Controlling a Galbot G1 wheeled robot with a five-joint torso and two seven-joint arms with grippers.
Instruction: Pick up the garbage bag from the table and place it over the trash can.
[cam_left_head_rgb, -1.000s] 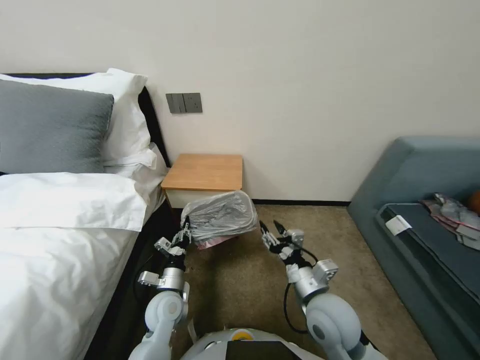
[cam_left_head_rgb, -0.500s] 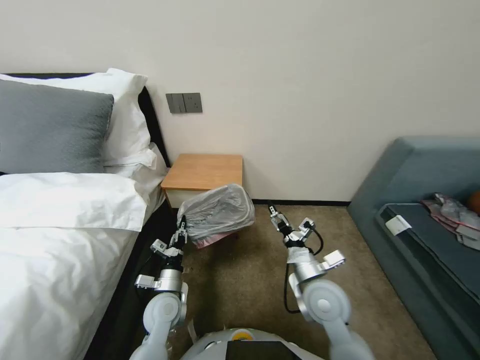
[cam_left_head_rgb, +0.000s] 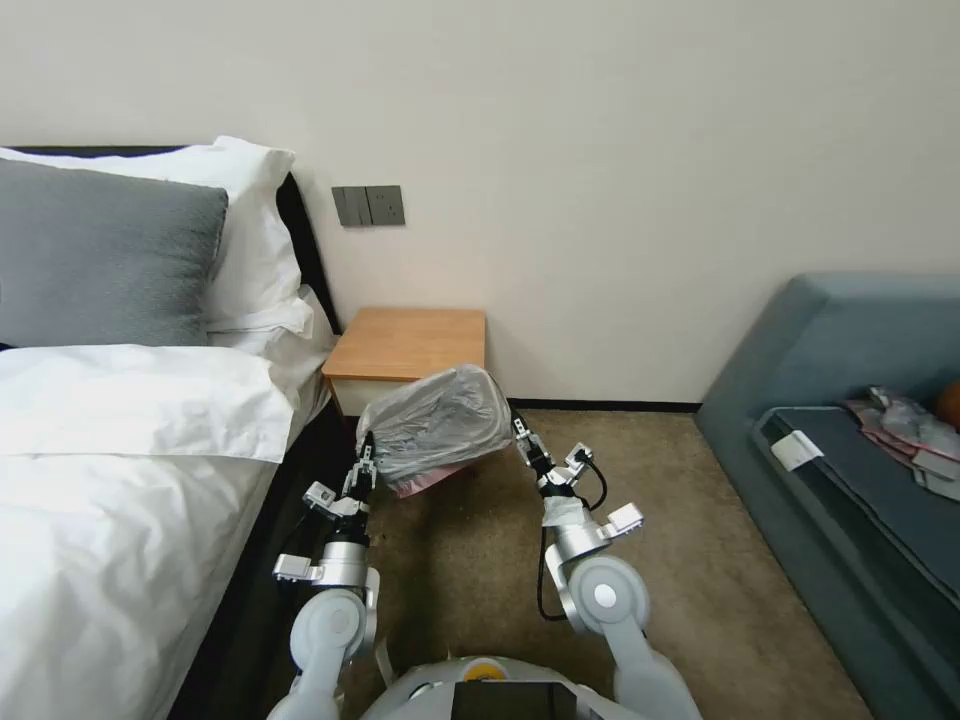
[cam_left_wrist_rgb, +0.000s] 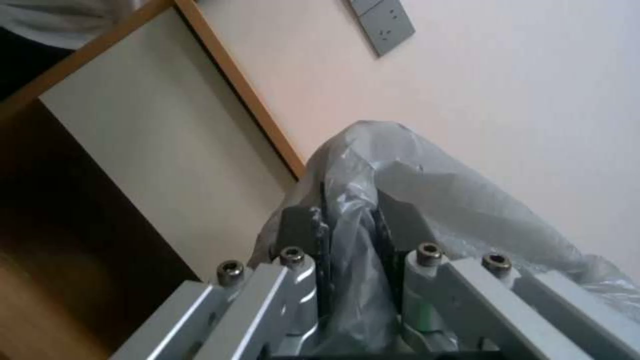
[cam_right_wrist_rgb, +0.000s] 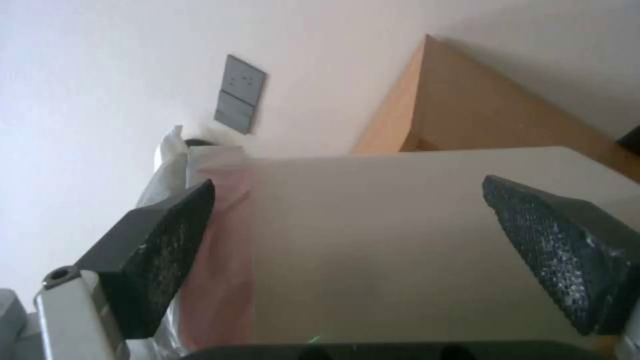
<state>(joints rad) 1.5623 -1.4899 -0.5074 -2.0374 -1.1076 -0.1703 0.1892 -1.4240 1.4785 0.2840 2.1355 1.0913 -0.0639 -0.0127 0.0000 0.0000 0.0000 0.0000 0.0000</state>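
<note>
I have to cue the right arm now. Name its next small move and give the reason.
Probably ease the right gripper in until its open fingers straddle the garbage bag edge, then close. The left gripper is already shut on the bag's other side, while the right one sits beside the bag with its pads spread and nothing between them, so that side hangs unheld.

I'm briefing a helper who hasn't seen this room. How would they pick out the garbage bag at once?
Start at the small wooden nightstand with the orange-brown top between the bed and the wall. In the air just in front of it hangs the thin, wrinkly, translucent grey garbage bag, puffed up, with the left tool pinching its edge. Unlike the flat grey-and-pink plastic pile on the blue-grey sofa, it is shiny and ballooned.
</note>
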